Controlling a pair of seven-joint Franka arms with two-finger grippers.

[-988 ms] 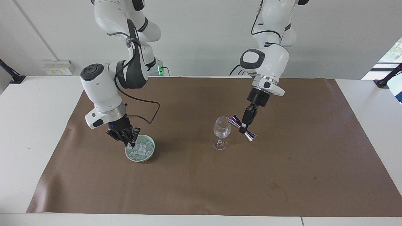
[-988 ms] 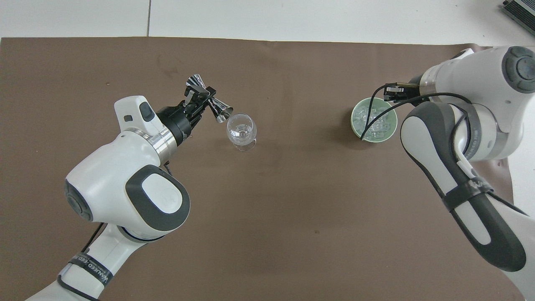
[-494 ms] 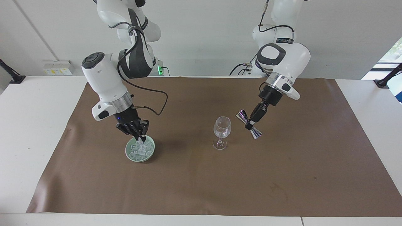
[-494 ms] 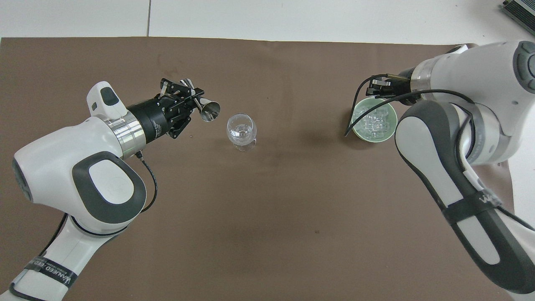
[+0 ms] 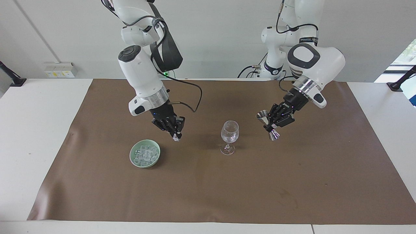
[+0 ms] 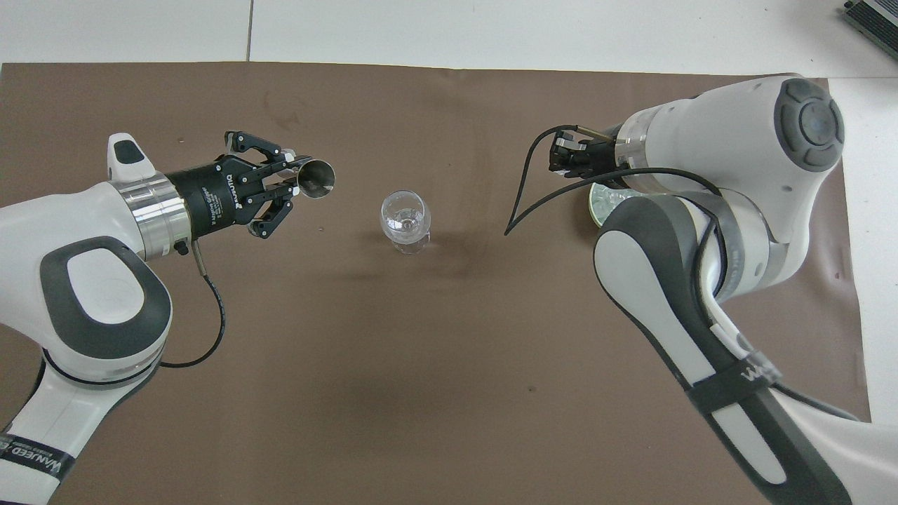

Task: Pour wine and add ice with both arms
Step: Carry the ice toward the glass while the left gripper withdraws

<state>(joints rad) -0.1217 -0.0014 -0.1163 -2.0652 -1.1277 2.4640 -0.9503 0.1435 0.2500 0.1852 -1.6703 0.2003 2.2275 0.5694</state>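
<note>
A clear stemmed wine glass [image 5: 229, 133] [image 6: 405, 214] stands mid-mat. Beside it, toward the left arm's end, my left gripper [image 5: 270, 125] [image 6: 291, 184] hangs above the mat, shut on the waist of the steel jigger [image 5: 264, 117] [image 6: 314, 177], which is nearly upright with its mouth up; no wine is discernible. My right gripper [image 5: 175, 136] [image 6: 561, 158] hovers over the mat between the glass and the green bowl [image 5: 134, 158] [image 6: 602, 205], shut on a small clear ice cube [image 5: 176, 138]. A heap of ice [image 5: 145, 152] fills the bowl, which the right arm mostly hides in the overhead view.
A brown mat [image 5: 208, 188] covers most of the white table [image 5: 32, 130]. A loose black cable [image 5: 190, 97] loops from the right wrist. The glass and the bowl are the only things standing on the mat.
My right gripper rose out of the bowl with an ice cube and moved toward the glass. My left gripper drew away from the glass and turned the tilted jigger back upright.
</note>
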